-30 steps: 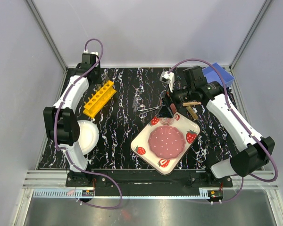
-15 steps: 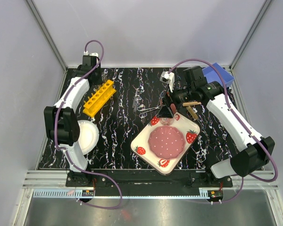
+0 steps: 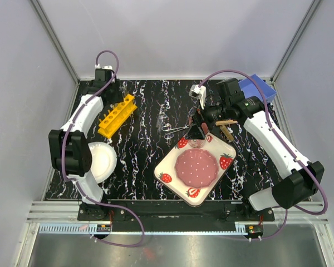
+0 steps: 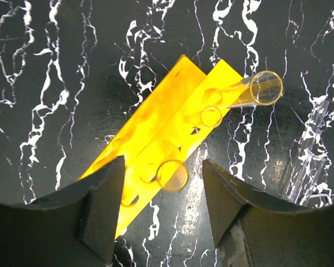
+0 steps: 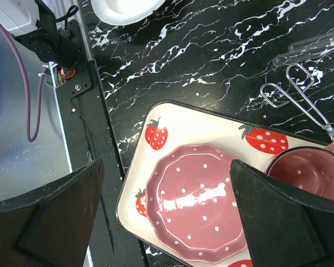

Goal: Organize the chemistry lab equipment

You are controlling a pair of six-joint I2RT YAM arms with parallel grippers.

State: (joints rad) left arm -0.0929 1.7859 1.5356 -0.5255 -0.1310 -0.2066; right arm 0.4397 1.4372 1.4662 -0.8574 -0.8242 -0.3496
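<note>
The yellow rack (image 4: 156, 139) lies slantwise on the black marbled table (image 3: 145, 150), and in the top view the rack (image 3: 117, 115) is at the back left. One clear tube (image 4: 172, 175) stands in a hole, seen end-on. A second tube (image 4: 255, 90) leans out of the rack's far end. My left gripper (image 4: 162, 214) hovers above the rack, open, its fingers (image 4: 100, 206) clear of the standing tube. Loose tubes (image 4: 312, 144) lie beside the rack. The metal scissors (image 5: 300, 100) lie by the tray with another tube (image 5: 317, 47). My right gripper (image 5: 164, 217) is open over the tray. A wooden clamp (image 3: 226, 126) sits by the right arm.
A strawberry-print tray (image 3: 170, 169) holds a pink dotted plate (image 3: 196, 167) and a pink mug (image 5: 312, 172). A round white plate (image 3: 97, 161) sits front left under the left arm. A blue box (image 3: 259, 88) is at the back right corner.
My left gripper has opened and let go of the tube standing in the rack, and the left wrist has drawn back slightly. The right arm has not moved.
</note>
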